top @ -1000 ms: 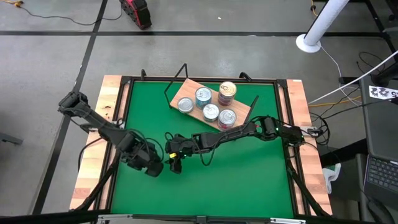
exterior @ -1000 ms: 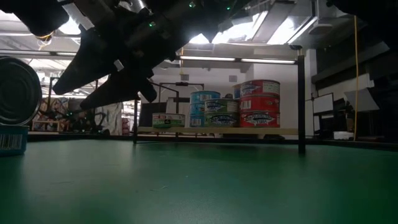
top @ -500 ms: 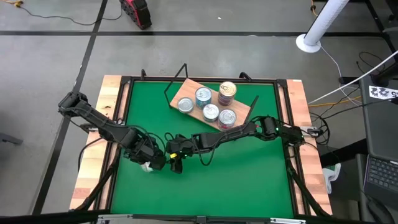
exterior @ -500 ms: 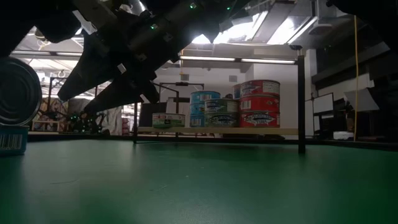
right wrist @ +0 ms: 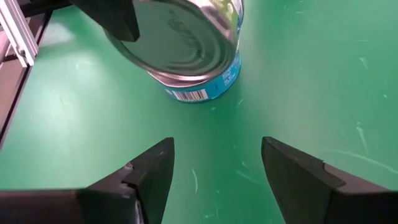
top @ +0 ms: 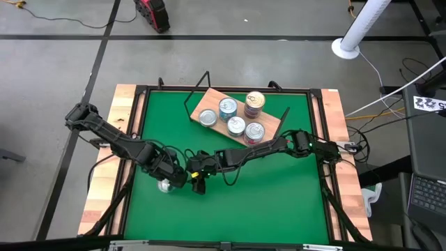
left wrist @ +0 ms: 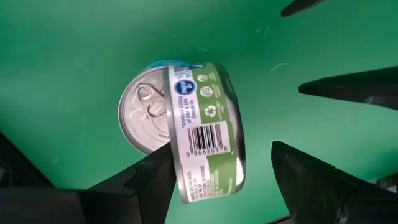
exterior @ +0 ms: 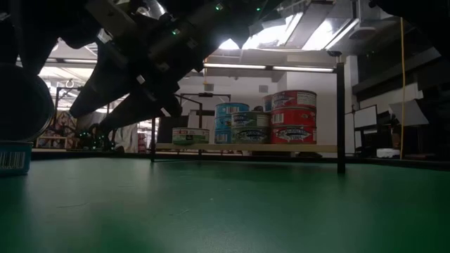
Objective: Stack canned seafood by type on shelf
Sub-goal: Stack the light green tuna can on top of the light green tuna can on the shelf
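Left gripper pinching green-label tin tilted on edge, over blue-label tin standing on green mat; tilt probably from side grip during lift. Right gripper just beside, jaws spread, empty, aimed at same pair, likely waiting for blue tin. Shelf well apart, up and toward right-arm side; sorted stacks fill most of board, free spot near its left end. Mat between clear; left table frame nearby limits swing.
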